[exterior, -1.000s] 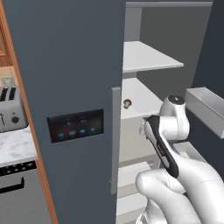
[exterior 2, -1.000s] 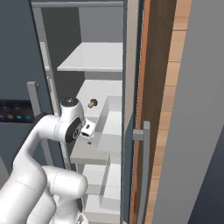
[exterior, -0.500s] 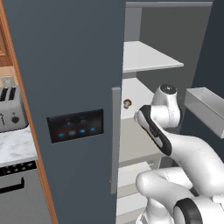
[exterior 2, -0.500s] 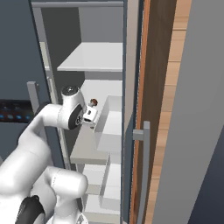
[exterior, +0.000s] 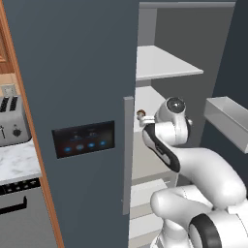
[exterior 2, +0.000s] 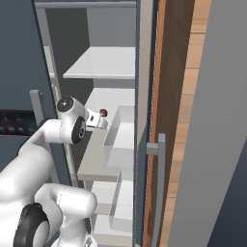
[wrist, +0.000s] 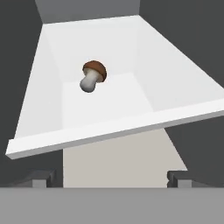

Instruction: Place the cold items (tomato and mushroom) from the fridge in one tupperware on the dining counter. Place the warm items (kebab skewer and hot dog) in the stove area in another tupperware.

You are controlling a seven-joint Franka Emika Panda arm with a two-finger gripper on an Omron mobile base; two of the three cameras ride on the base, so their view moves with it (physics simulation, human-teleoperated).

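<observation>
hand (wrist: 111,178) spread wide, holding nothing, inside the fridge (exterior: 82,72); mushroom (wrist: 92,75) lies on the white shelf (wrist: 109,100) at 12 o'clock.

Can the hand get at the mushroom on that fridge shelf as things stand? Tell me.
Probably yes. The hand is open and aimed at the mushroom, which lies alone on the white shelf inside the fridge. Nothing stands between them, though the shelf's front lip must be cleared.
</observation>
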